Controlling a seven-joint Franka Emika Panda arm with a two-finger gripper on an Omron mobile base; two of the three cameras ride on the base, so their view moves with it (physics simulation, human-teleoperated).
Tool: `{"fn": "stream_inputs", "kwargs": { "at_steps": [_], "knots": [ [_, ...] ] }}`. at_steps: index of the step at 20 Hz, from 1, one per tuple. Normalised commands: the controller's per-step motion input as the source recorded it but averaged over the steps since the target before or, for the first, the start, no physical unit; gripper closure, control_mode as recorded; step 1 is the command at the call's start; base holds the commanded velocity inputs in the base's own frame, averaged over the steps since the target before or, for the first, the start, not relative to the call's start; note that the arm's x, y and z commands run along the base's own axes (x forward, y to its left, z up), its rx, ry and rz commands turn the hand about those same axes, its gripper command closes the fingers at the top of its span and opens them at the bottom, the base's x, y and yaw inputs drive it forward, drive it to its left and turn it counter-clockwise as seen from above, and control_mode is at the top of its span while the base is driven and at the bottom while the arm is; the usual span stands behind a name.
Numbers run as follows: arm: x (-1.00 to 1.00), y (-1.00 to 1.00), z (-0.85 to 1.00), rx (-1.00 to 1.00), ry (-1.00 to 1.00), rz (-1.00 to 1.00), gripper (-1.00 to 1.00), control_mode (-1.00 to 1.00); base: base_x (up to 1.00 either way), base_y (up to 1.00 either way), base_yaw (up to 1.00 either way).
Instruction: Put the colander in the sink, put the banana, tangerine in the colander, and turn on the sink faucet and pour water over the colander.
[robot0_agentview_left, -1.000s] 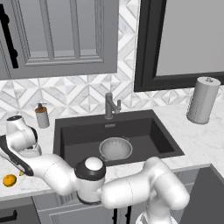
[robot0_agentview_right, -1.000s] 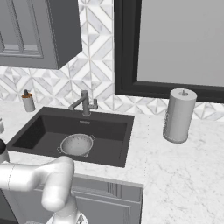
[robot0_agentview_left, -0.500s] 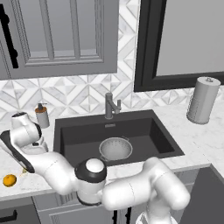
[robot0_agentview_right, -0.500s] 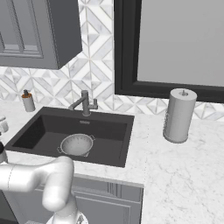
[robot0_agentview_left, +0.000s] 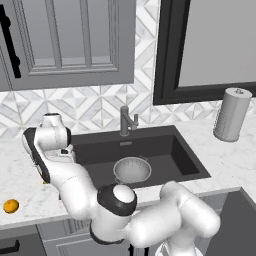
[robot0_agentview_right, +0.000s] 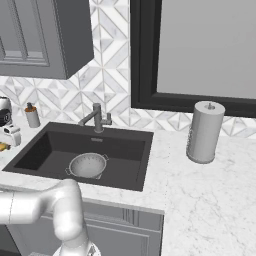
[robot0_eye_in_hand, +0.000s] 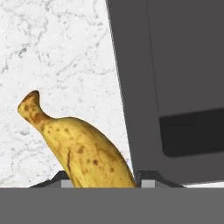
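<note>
my fingers (robot0_eye_in_hand: 101, 181) are pinching the banana (robot0_eye_in_hand: 78, 146), which rises from between them toward eleven o'clock in the hand view, stem end up over the pale marble tabletop (robot0_eye_in_hand: 52, 57). i judge it is held around its middle so the curved body hangs free and can be carried over the sink (robot0_agentview_left: 165, 150) without dragging on the rim. the sink's edge runs just beside the fruit, at three o'clock of it, so the carry looks short.

the banana is yellow and freckled with brown, with a darker, narrowed tip; its skin looks soft, so i would expect a firm squeeze to bruise it.

the colander (robot0_agentview_left: 132, 170) already sits on the sink floor, a round silvery bowl with perforated walls and small side handles, open side up and ready to receive fruit. the sink faucet (robot0_agentview_left: 127, 120) stands at twelve o'clock of it, on the back rim, a short dark post with a side lever.

the tangerine (robot0_agentview_left: 10, 205), small, round and orange, lies on the tabletop well apart, at about eight o'clock of the sink.
</note>
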Motion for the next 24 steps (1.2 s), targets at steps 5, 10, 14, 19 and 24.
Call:
{"fn": "stream_inputs", "kwargs": {
  "at_steps": [5,10,14,19,24],
  "knots": [
    [-0.54,-0.82,0.47,0.15,0.00,0.00,1.00,-1.00,0.00,0.00,0.00],
    [-0.50,-0.81,0.39,0.04,0.00,0.01,1.00,-1.00,0.00,0.00,0.00],
    [-0.28,-0.79,0.32,0.00,0.00,0.08,1.00,-1.00,0.00,0.00,0.00],
    [-0.15,-0.81,0.26,0.00,0.00,0.11,1.00,-1.00,0.00,0.00,0.00],
    [-0.13,-0.84,0.22,0.00,0.00,0.15,1.00,-1.00,0.00,0.00,0.00]
  ]
}}
